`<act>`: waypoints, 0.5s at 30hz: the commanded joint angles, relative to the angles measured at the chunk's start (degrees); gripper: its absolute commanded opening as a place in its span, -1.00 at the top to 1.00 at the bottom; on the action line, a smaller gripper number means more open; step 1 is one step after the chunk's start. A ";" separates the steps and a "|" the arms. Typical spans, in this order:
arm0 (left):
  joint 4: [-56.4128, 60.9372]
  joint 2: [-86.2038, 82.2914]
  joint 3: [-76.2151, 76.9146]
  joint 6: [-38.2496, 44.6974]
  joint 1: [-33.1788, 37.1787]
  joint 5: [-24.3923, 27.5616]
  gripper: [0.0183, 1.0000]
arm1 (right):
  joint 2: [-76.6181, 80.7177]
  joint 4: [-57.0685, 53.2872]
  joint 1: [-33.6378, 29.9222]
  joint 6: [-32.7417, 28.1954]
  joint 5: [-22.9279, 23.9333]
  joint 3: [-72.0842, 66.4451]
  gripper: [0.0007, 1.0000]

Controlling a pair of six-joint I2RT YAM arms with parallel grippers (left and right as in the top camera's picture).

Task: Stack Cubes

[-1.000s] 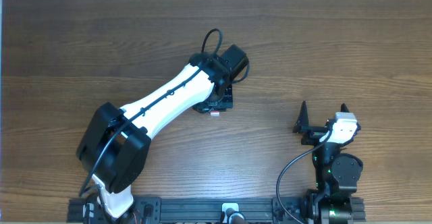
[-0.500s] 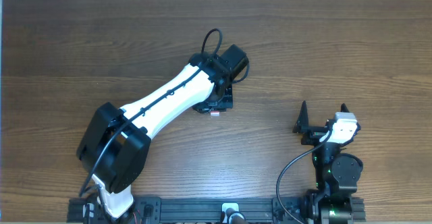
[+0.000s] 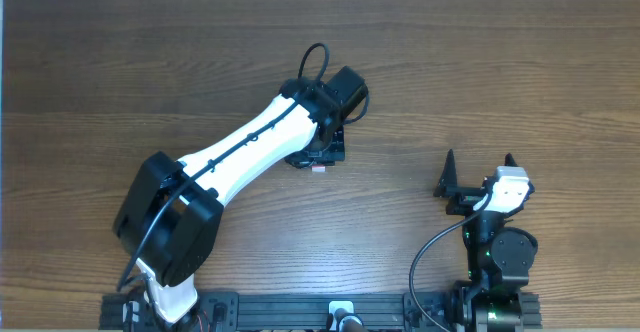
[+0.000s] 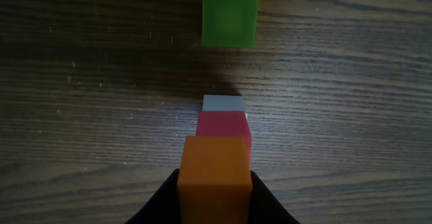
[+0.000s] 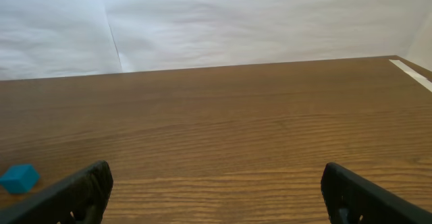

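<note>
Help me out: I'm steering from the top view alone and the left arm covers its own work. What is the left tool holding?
Observer: An orange cube, clamped between the fingers of the left tool.
Operator: Anything beneath it?
Observer: A pink cube sits right under it, with a grey cube lower down. I cannot tell whether orange touches pink.
Operator: Any cube lying loose nearby?
Observer: A green cube lies flat on the table, apart from that stack.
</note>
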 commanded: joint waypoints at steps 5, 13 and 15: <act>0.26 -1.97 0.87 0.68 0.31 0.35 0.96 | 0.17 -0.17 -0.07 0.31 -0.04 -0.26 -0.98; 0.83 -1.97 0.87 0.72 0.31 0.33 0.95 | 0.17 -0.17 -0.07 0.31 -0.04 -0.26 -0.99; 0.79 -1.95 0.87 0.83 0.31 0.33 0.95 | 0.17 -0.20 -0.07 0.31 -0.04 -0.26 -0.99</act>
